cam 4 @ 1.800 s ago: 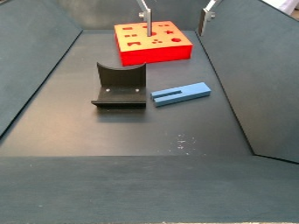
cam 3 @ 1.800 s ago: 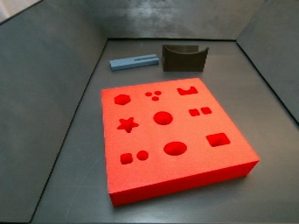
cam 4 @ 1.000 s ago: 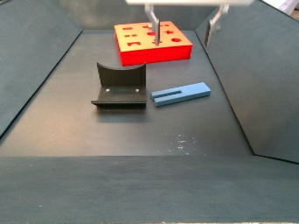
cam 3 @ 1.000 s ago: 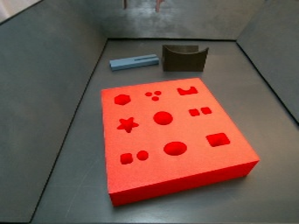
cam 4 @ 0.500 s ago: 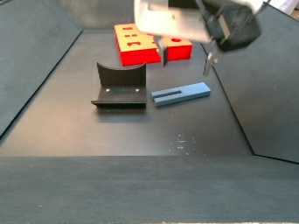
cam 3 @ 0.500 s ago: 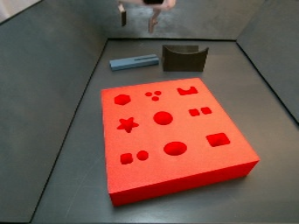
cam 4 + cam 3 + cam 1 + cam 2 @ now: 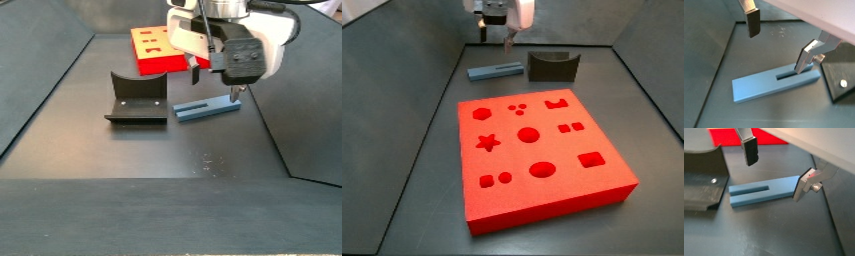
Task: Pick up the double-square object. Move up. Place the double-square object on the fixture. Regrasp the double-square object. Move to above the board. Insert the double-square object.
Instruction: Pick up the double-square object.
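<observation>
While I hang above the grey floor (image 7: 160, 170), my gripper (image 7: 777, 42) is just over the blue bar (image 7: 774, 82), and my jaws stand wide apart with nothing between them. In both wrist views my two fingers (image 7: 749, 150) are flat silver plates with dark pads, one beyond the bar, the other overlapping one end of it, and I cannot tell if the lower finger touches it or only stands in front of it. The bar lies flat on the floor and has a narrow slot cut in from one end. I can read no brand, label or writing on any thing in these pictures. In a wrist view the dark notched block (image 7: 701, 180) lies close beside the bar, apart from it, with a small pale screw in its base plate, and a strip of the red slab (image 7: 764, 135) shows behind my fingers. In a side view the whole red slab (image 7: 543, 160) is seen from above with its recesses: a star, circles, squares, an oval and others; the bar (image 7: 496, 70) and the block (image 7: 552, 65) lie behind it near the back wall, and my gripper (image 7: 509, 40) comes down over the bar. In a side view from the opposite end my white and black body hides part of the slab (image 7: 158, 50), while the block (image 7: 136, 98) and the bar (image 7: 207, 107) are in front, side by side, well apart from the slab.
</observation>
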